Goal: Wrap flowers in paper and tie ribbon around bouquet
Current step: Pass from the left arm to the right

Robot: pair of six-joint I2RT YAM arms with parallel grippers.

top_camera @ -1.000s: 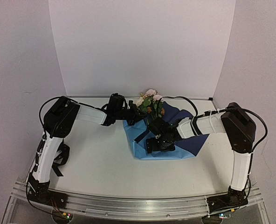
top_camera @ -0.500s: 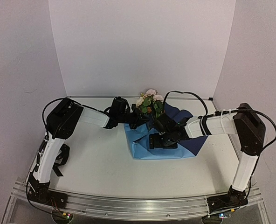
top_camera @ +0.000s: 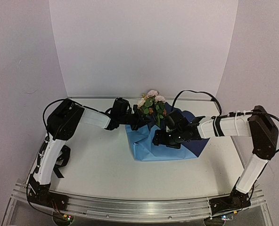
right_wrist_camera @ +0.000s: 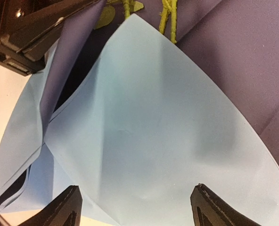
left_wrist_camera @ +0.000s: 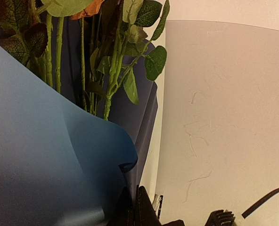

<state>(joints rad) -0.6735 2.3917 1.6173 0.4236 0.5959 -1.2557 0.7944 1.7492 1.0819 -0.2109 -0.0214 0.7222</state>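
While left claw [left_wrist_camera: 132, 209] clamps the creased blue paper sheet [top_camera: 144, 147], right claw [right_wrist_camera: 135, 207] gapes above it; adjacent pale roses [top_camera: 151, 100] point toward bench's [top_camera: 97, 162] far edge.

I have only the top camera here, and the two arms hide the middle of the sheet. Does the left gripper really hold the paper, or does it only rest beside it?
Observer: It holds it. In the left wrist view the left gripper is shut on an edge of the paper, and the light blue face curls up from there.
Operator: And the other arm?
Observer: The right gripper is open. Its fingers stand wide apart over a light blue flap and grip nothing.
Operator: Is everything wrapped already?
Observer: No. The green stems of the flowers show bare against the navy face, beyond the lifted flap.
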